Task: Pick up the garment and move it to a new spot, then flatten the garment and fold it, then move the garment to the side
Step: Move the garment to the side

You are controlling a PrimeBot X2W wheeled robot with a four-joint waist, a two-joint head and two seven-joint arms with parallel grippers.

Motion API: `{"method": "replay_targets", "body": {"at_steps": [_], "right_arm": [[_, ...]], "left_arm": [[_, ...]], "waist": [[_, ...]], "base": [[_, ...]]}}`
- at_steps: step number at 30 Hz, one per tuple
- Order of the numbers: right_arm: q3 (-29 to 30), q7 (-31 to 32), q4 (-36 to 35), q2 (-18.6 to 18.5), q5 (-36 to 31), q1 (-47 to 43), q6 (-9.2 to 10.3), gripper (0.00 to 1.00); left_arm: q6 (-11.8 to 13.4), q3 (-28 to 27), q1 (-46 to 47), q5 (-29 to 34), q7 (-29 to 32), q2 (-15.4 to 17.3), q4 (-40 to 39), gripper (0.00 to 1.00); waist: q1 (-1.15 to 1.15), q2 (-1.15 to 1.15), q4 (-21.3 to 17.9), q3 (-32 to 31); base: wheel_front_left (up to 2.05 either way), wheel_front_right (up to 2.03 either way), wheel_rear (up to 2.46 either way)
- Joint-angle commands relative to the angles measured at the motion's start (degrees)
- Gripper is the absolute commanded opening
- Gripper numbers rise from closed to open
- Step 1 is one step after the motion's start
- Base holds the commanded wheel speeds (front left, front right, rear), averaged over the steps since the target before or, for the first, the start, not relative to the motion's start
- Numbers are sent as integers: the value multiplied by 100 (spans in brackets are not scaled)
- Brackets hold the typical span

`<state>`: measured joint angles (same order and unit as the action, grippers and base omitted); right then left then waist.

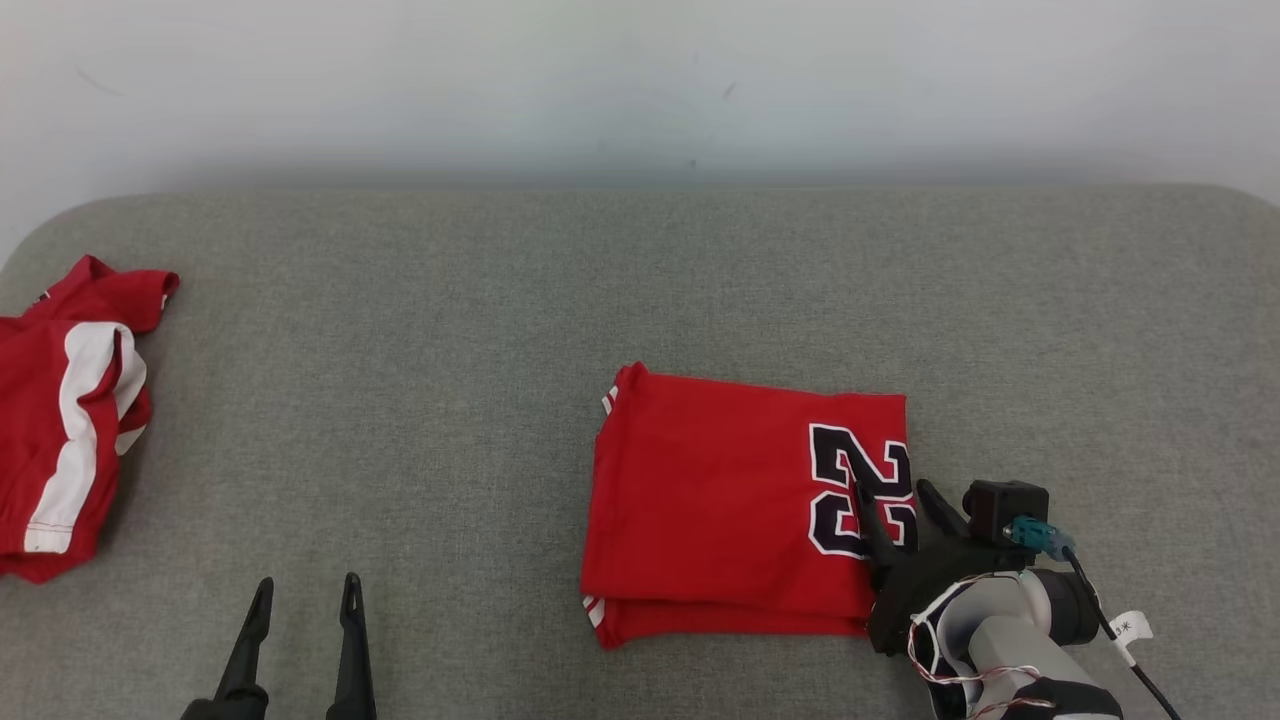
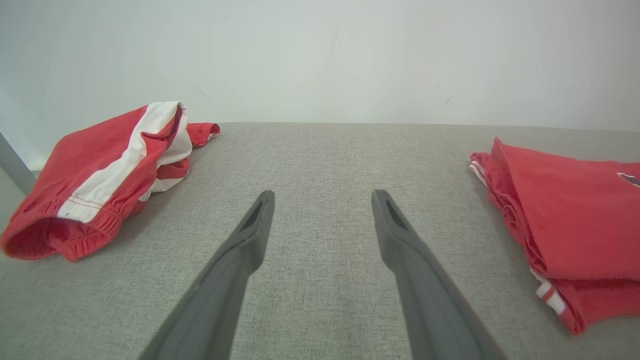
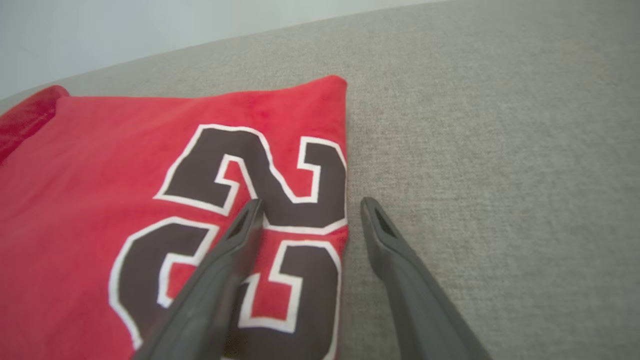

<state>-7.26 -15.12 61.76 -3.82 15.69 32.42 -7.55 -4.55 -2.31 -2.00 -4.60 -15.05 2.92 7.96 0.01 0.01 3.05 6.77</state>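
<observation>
Right gripper (image 1: 890, 490) (image 3: 311, 202) first: jaws spread as wide as they go, nothing pinched between them. It sits at the right edge of the red jersey (image 1: 720, 490) (image 3: 100, 165), straddling that edge. In the right wrist view, 1 finger (image 3: 225, 260) lies over the printed number and the other hangs over bare grey table (image 3: 500, 150) just off the cloth. I can't tell if the inner finger actually presses on the fabric or just floats above it.

Left gripper (image 1: 308, 582) (image 2: 322, 195) is also wide open and empty, over bare table at the lower left, well apart from both pieces of clothing.

The jersey is folded into a rough rectangle and lies flat on the table, right of centre in the head view, with striped trim peeking out at its left corners.

Writing: big black digits with a white outline near the jersey's right edge, turned sideways to me. 1 reads as a 2; the other looks like a 3, but I wouldn't swear to it. No brand tag I can read.

A bunched pair of red shorts (image 1: 60, 430) (image 2: 100, 175) with a white stripe sits at the far left edge.
</observation>
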Motion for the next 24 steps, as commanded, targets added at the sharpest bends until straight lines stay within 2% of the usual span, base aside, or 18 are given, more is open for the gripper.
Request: {"method": "replay_targets", "body": {"at_steps": [1,4,9,10,11,12,13,16,24], "right_arm": [[-46,-3,105,13,88,86,15,100],[-184,132,557,70,285,149,15,100],[-574,200,737,133,711,138,13,100],[-702,270,666,137,895,97,1,91],[-834,322,574,141,1063,58,1,67],[-963,348,502,144,1209,44,1,20],[-1075,345,459,144,1306,50,1,0],[-1306,262,449,119,1471,171,1,0],[-1688,83,266,-474,1701,692,8,0]], "left_arm": [[6,3,50,28,-14,-7,8,100],[-6,8,116,53,-14,-7,18,100],[-13,9,121,33,-14,-7,37,100],[-19,6,126,23,-14,-7,49,100],[-27,3,128,13,-14,-7,58,100],[-32,4,128,4,-14,-7,65,100],[-30,12,130,-5,-14,-7,71,100],[-8,47,139,-17,-14,-7,66,100],[44,121,208,-23,-14,-7,-50,100]], "waist": [[-1,-1,45,50],[-1,-1,67,61],[-1,-1,77,33],[-1,-1,80,31],[-1,-1,79,29],[-1,-1,76,31],[-1,-1,74,35],[-1,-1,72,51],[-1,-1,-66,228]], "base": [[0,0,0],[0,0,0],[0,0,0],[0,0,0],[0,0,0],[0,0,0],[0,0,0],[0,0,0],[0,0,0]]}}
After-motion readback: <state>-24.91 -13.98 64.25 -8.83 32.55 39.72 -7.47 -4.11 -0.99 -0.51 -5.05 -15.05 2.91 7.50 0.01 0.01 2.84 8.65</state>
